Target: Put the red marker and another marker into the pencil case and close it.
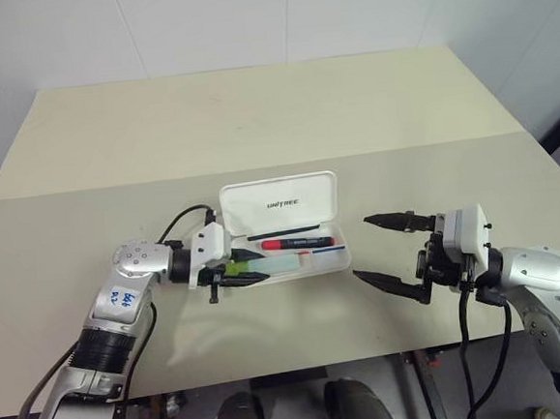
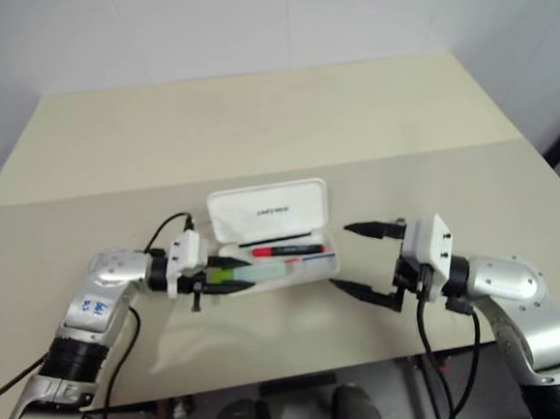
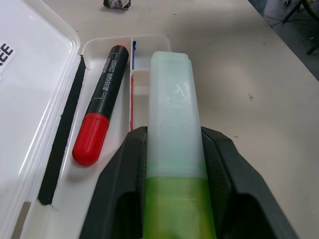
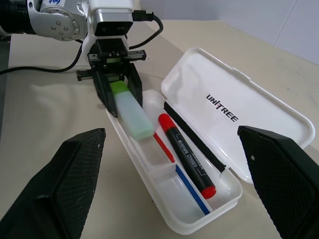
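Left arm: extended forward and bent inward, wrist turned so the left gripper points toward the robot's right, tilted slightly downward. Its two black fingers flank a highlighter, one on each side. Right arm: elbow bent, the right gripper roughly level, pointing left, fingers spread wide with nothing between them.

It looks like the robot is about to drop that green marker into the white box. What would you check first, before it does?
1. Pencil case lid fully open: ok.
2. Red marker already lying inside: ok.
3. Green highlighter over the case's front compartment, between the left gripper fingers: ok.
4. Grip already loosened: cannot tell.
5. Right gripper open, clear of the case: ok.
6. Thin pens beneath leave room: cannot tell.
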